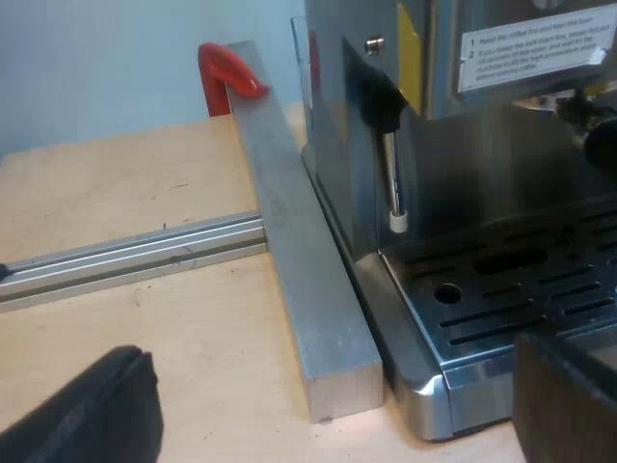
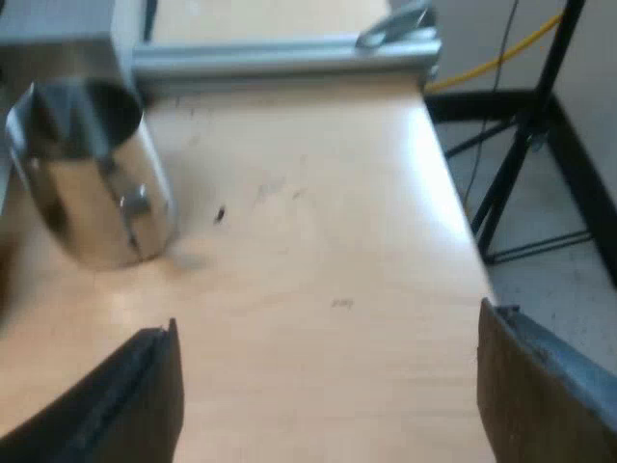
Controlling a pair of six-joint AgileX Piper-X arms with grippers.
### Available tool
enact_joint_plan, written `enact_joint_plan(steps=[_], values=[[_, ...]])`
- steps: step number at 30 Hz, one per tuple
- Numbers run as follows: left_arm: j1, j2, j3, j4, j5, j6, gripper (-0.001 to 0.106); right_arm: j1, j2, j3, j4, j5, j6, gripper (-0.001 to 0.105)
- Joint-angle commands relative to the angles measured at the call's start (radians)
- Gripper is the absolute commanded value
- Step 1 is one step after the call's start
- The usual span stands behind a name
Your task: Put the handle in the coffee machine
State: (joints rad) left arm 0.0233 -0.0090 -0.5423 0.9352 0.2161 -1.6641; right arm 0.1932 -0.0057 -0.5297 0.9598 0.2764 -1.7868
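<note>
The right pincer (image 2: 326,318) hung spread and empty, the metal cup off to its left on the worktop (image 2: 318,222), not lined up to be grasped. The left pincer (image 1: 328,352), spread too, faced the espresso machine (image 1: 337,154).

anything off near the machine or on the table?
Nothing stands out. The espresso machine and its drip tray look intact and dry; the wooden table shows no spill, just a small dark speck beside the shiny metal cup.
</note>
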Motion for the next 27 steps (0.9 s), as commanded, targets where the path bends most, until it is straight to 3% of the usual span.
enact_joint_plan(steps=[1, 5, 7, 27], values=[[-0.005, -0.051, -0.002, 0.0, -0.01, -0.016, 0.076, -0.004, -0.047, 0.004, -0.015, -0.013, -0.017, 0.066], [-0.004, -0.051, 0.03, 0.082, -0.01, 0.002, 0.076, -0.004, -0.047, 0.018, -0.015, -0.013, -0.017, 0.066], [-0.004, -0.051, 0.033, 0.075, -0.01, 0.013, 0.076, -0.004, -0.047, 0.047, -0.016, -0.013, -0.017, 0.066], [-0.004, -0.064, 0.033, 0.075, -0.01, 0.015, 0.076, -0.004, -0.047, 0.047, -0.016, -0.011, -0.005, 0.066]])
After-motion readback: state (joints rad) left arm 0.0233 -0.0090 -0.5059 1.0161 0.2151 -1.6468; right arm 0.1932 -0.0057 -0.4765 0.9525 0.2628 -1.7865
